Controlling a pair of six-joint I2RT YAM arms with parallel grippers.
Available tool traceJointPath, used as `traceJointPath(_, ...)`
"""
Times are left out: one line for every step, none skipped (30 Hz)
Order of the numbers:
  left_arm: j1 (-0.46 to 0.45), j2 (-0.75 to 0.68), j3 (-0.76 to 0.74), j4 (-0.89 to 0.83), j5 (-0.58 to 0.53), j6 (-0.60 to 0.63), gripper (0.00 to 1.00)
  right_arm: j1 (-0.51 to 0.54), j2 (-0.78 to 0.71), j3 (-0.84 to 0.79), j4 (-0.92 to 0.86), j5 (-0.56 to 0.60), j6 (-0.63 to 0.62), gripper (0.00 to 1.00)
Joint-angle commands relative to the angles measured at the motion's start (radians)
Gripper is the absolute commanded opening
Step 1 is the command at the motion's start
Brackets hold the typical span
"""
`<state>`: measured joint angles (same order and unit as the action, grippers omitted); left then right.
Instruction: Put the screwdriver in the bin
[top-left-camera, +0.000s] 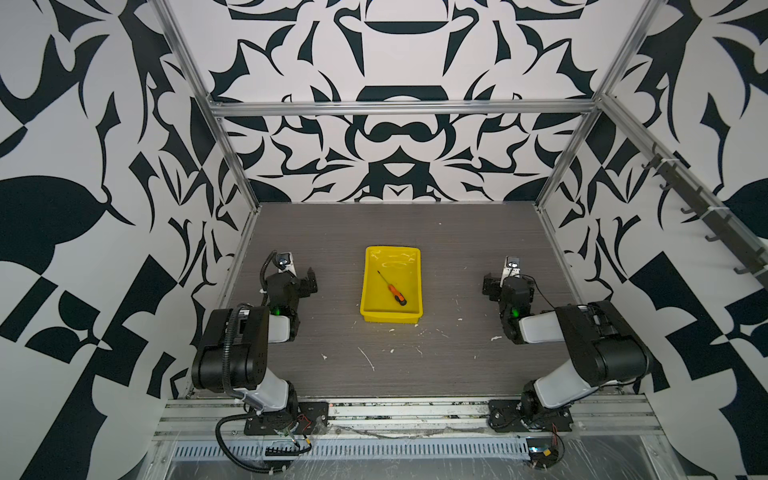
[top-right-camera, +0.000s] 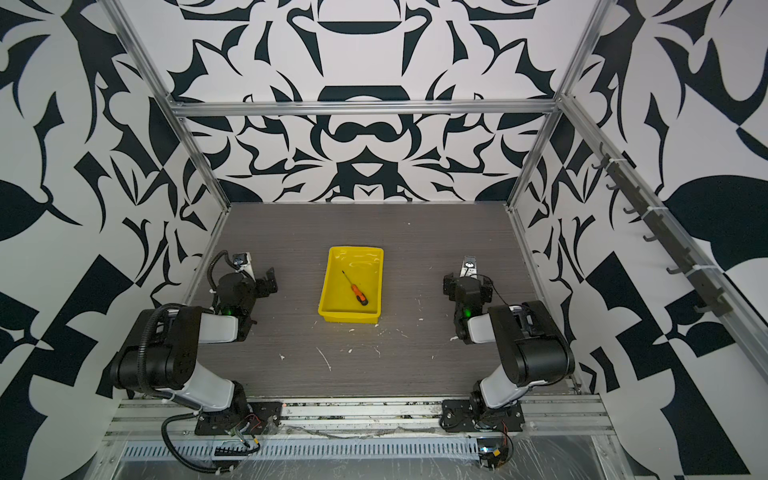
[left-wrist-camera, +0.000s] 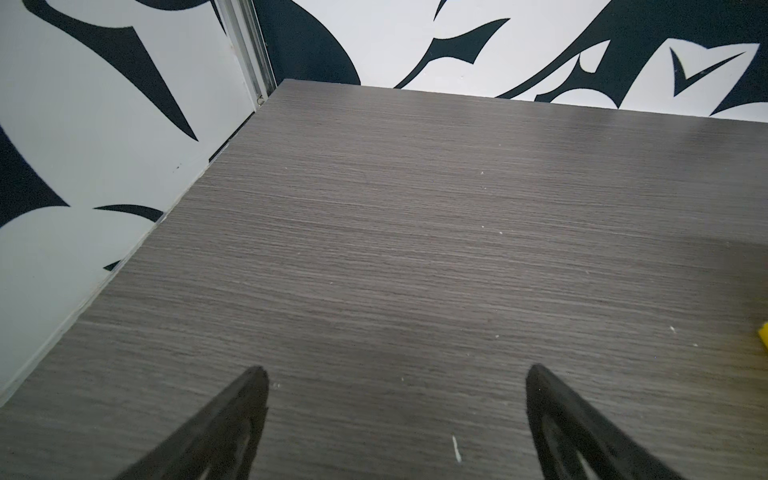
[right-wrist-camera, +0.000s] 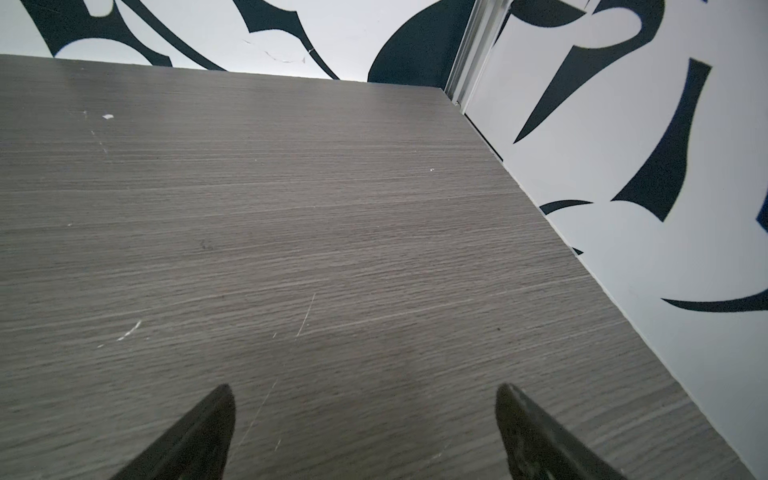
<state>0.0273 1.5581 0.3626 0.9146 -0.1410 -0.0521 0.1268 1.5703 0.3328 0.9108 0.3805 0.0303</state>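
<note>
The screwdriver (top-left-camera: 392, 289) lay inside the bin (top-left-camera: 390, 318), flat on its floor and slanted, with its black butt toward the near right corner and its thin shaft pointing to the far left; both top views showed it so. The bin sat on the table (top-left-camera: 457, 257) about midway between the two arms, touching neither. The left gripper (left-wrist-camera: 397, 370) stood well to the left of the bin, its fingers wide apart over bare table and holding nothing. A yellow sliver of the bin showed at the edge of the left wrist view. The right gripper (right-wrist-camera: 364, 386) stood well to the right of the bin, its fingers likewise spread wide and empty above scratched table. White flecks (top-left-camera: 365, 357) dotted the table in front of the bin.
</note>
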Motion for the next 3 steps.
traceJointPath(0.003, -0.008, 0.004, 0.004, 0.006, -0.005, 0.99, 0.003, -0.009, 0.007, 0.047, -0.001, -0.006, 1.00)
traceJointPath(0.003, -0.007, 0.004, 0.004, 0.006, -0.005, 0.99, 0.002, -0.011, 0.008, 0.040, -0.002, -0.005, 1.00)
traceJointPath(0.003, -0.008, 0.004, 0.004, 0.006, -0.005, 0.99, 0.002, -0.013, 0.008, 0.034, -0.002, -0.006, 1.00)
